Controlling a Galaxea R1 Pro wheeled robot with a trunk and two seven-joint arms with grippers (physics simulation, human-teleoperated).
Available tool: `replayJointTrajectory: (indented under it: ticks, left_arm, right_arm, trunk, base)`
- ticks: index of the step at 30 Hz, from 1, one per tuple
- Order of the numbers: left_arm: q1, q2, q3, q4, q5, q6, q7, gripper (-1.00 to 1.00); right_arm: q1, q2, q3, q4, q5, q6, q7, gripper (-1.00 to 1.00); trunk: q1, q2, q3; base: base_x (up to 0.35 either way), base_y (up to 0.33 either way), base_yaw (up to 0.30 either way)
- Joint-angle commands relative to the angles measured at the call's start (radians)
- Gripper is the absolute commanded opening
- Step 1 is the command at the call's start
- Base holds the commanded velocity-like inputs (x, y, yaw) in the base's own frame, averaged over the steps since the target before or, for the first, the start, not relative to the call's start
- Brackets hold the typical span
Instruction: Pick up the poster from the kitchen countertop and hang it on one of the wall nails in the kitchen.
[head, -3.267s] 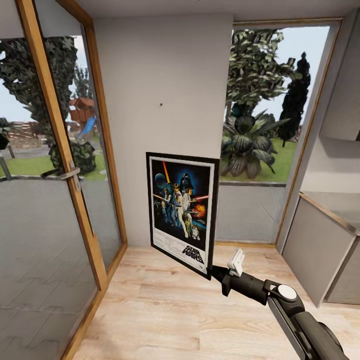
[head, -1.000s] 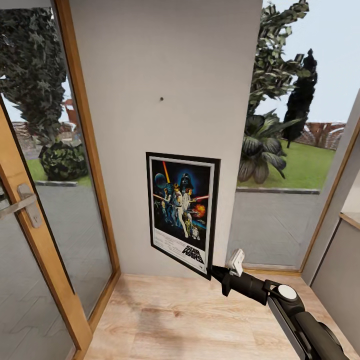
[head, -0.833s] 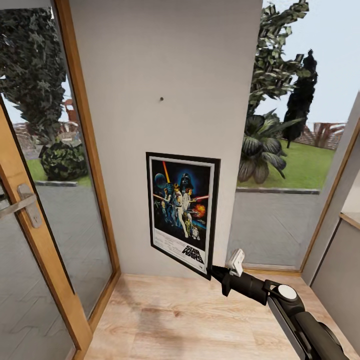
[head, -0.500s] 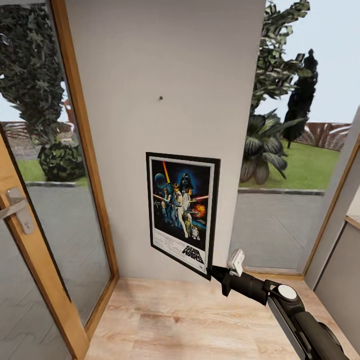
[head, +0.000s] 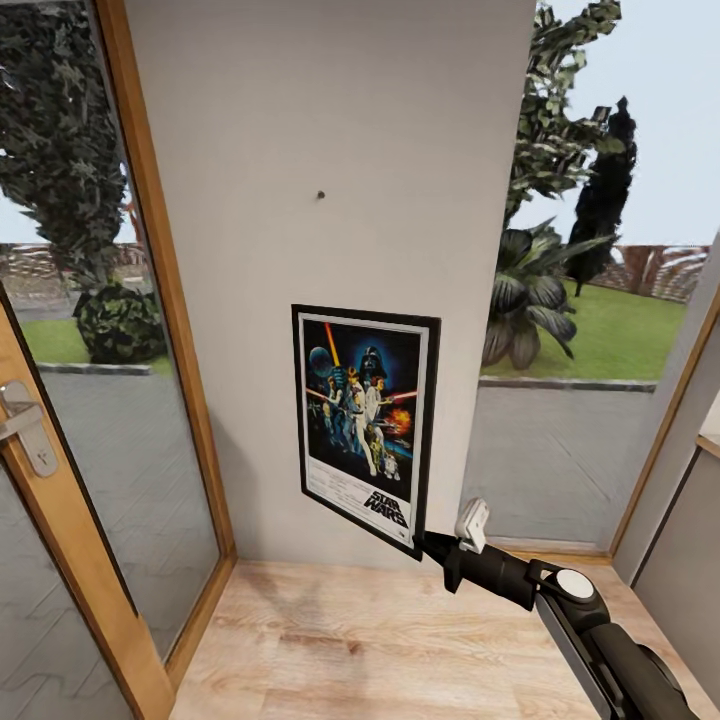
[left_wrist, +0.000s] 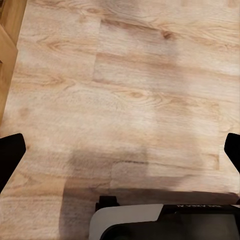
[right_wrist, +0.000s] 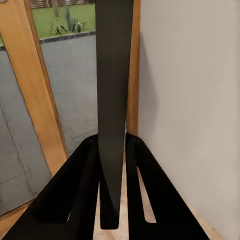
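The Star Wars poster (head: 365, 425), black-framed with a white border, hangs upright in front of the pale grey wall (head: 330, 110), held by its lower right corner. My right gripper (head: 425, 545) is shut on that corner. In the right wrist view the poster (right_wrist: 114, 100) is seen edge-on as a dark slab rising between the two fingers (right_wrist: 85, 180). A tiny dark wall nail (head: 320, 194) sits on the wall well above the poster's top edge. My left gripper (left_wrist: 120, 155) is open and empty, facing the wooden floor (left_wrist: 125, 85).
A wood-framed glass door with a handle (head: 25, 435) stands at the left. A large window (head: 570, 300) lies to the right of the wall strip. A grey cabinet side (head: 680, 570) and a sliver of the countertop's wood edge (head: 708, 441) close the right.
The whole view has crept closer to the wall and shifted slightly; the door handle slid toward the left edge. The poster and right arm keep their place in the picture.
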Motion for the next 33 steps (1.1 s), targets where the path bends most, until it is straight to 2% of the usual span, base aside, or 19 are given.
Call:
replayJointTrajectory:
  ticks: [1, 12, 15, 17, 18, 23, 27, 31, 32, 33]
  left_arm:
    - [0.001, 0.0, 0.003, -0.001, 0.007, 0.001, -0.007, 1.0]
    - [0.001, 0.0, 0.0, -0.001, 0.007, 0.001, -0.006, 1.0]
    - [0.001, 0.0, -0.001, -0.001, 0.006, 0.001, -0.007, 1.0]
    - [0.001, 0.0, -0.001, -0.001, 0.006, 0.001, -0.008, 1.0]
    - [0.001, 0.0, -0.002, -0.001, 0.006, 0.001, -0.008, 1.0]
    - [0.001, 0.0, -0.002, 0.0, 0.005, 0.001, -0.008, 1.0]
    - [0.001, 0.0, -0.003, 0.001, 0.005, 0.001, -0.008, 1.0]
    - [0.001, 0.0, -0.003, 0.001, 0.005, 0.001, -0.009, 1.0]
    - [0.001, 0.0, -0.003, 0.001, 0.005, 0.001, -0.009, 1.0]
    - [0.001, 0.0, -0.003, 0.001, 0.005, 0.001, -0.009, 1.0]
  right_arm:
    - [0.0, -0.002, 0.001, 0.0, -0.015, 0.015, 0.004, -1.0]
    - [-0.001, -0.002, -0.003, -0.023, -0.019, 0.024, 0.016, -1.0]
    - [-0.009, 0.001, -0.005, -0.084, -0.018, 0.124, 0.039, -1.0]
    - [-0.013, 0.001, -0.005, -0.102, -0.018, 0.166, 0.049, -1.0]
    - [-0.023, 0.001, -0.005, -0.117, -0.018, 0.196, 0.063, -1.0]
    - [-0.071, 0.001, -0.006, -0.139, -0.018, 0.255, 0.099, -1.0]
    - [-0.14, 0.0, -0.007, -0.161, -0.018, 0.349, 0.129, -1.0]
    - [-0.19, -0.001, -0.007, -0.169, -0.018, 0.392, 0.152, -1.0]
    - [-0.23, 0.0, -0.007, -0.172, -0.018, 0.421, 0.167, -1.0]
    - [-0.244, 0.0, -0.007, -0.172, -0.018, 0.432, 0.172, -1.0]
  trunk:
    - [0.0, -0.001, 0.0]
    - [0.0, -0.001, 0.0]
    - [0.0, -0.001, 0.0]
    - [0.0, -0.001, 0.0]
    - [0.0, -0.001, 0.0]
    - [0.0, -0.001, 0.0]
    - [0.0, -0.001, 0.0]
    - [0.0, -0.001, 0.0]
    - [0.0, -0.001, 0.0]
    - [0.0, -0.001, 0.0]
  base:
    - [0.001, 0.0, 0.0]
    - [0.0, 0.0, 0.0]
    - [0.0, 0.0, 0.0]
    - [0.0, 0.0, 0.0]
    - [0.0, 0.0, 0.0]
    - [0.0, 0.0, 0.0]
    - [0.0, 0.0, 0.0]
    - [0.0, 0.0, 0.0]
    - [0.0, 0.0, 0.0]
    - [0.0, 0.0, 0.0]
